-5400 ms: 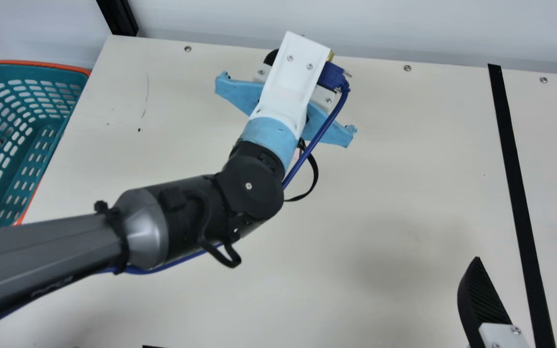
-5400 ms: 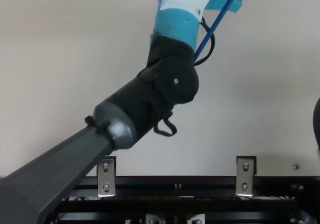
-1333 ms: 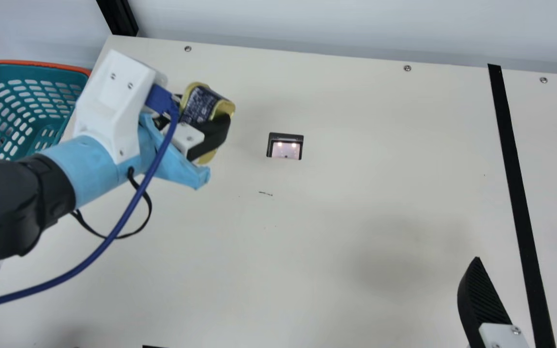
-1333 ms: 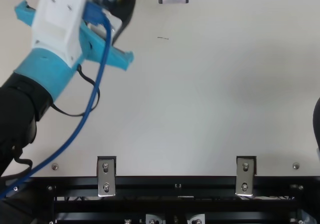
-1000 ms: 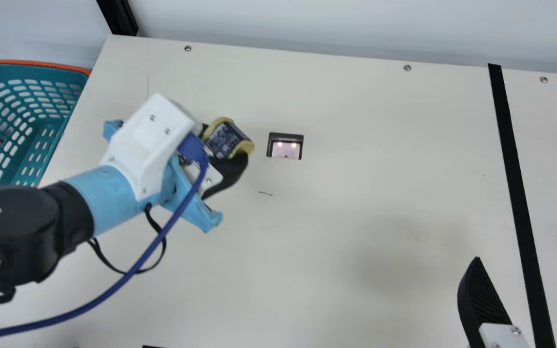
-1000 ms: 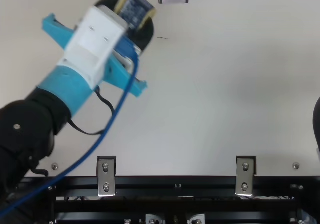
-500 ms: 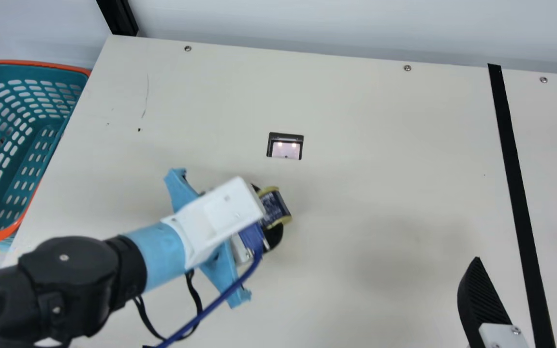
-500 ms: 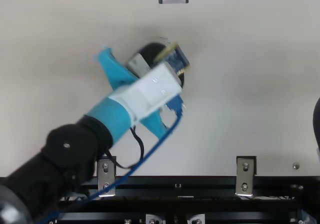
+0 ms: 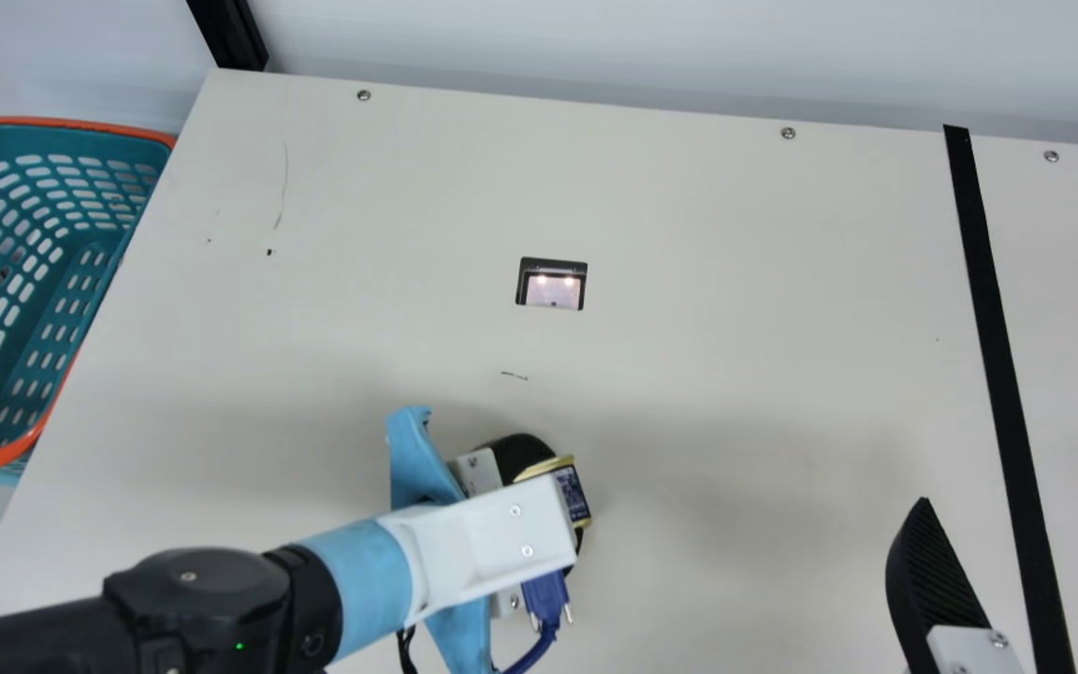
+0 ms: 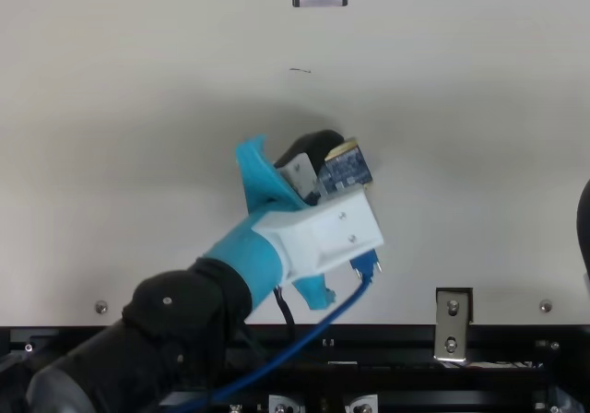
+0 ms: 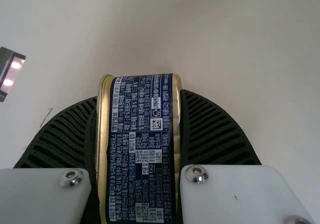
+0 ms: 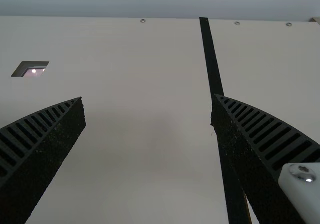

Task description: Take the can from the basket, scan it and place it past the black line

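Densely, white print (image 11: 160, 156) covers the blue-labelled can (image 11: 140, 149).

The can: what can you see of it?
The can has a dark blue label crowded with white print, a square code, and gold, metal-looking rims at both ends. The left claw grips it end to end between ribbed fingers. It is short of the black line; I can't tell if it touches the table.

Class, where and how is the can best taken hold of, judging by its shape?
Probably across its two gold-rimmed ends, coming from above, one finger per end: the left gripper grips the can by those ends, with the printed label between them uncovered.
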Robot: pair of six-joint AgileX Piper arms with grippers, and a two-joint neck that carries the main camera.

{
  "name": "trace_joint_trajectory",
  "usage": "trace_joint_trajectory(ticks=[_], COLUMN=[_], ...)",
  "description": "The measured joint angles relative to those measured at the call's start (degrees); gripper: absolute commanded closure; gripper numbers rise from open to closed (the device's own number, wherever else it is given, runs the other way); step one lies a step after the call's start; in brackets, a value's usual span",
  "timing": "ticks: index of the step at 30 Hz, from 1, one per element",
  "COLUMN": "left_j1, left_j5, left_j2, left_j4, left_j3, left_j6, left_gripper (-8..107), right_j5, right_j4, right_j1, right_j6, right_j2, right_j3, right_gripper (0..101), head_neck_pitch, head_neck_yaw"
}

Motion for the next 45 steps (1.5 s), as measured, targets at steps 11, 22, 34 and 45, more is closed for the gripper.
trace_joint_trajectory(ticks=[11,22,34,45], left_j1=[0.44,6.74,6.74,6.74], left_j5=[16.53,25.57,25.54,25.54], left_j2=[-5.21,-4.97,-4.97,-4.97], left_j4=[-28.28,-39.34,-39.49,-39.49], left_j3=[-12.04,-20.26,-20.26,-20.26], left_j6=[29.09,49.45,49.62,49.62], left_gripper=[89,24,9,89], right_j5=[0.0,0.0,0.0,0.0], right_j4=[-0.13,-0.13,-0.13,-0.13], right_j1=[0.0,0.0,0.0,0.0], right_j6=[0.0,0.0,0.0,0.0], right_j2=[0.0,0.0,0.0,0.0], right_j3=[0.0,0.0,0.0,0.0], right_gripper=[0,0,0,0], head_neck_pitch=[0.29,0.0,0.0,0.29], head_neck_yaw=[0.0,0.0,0.0,0.0])
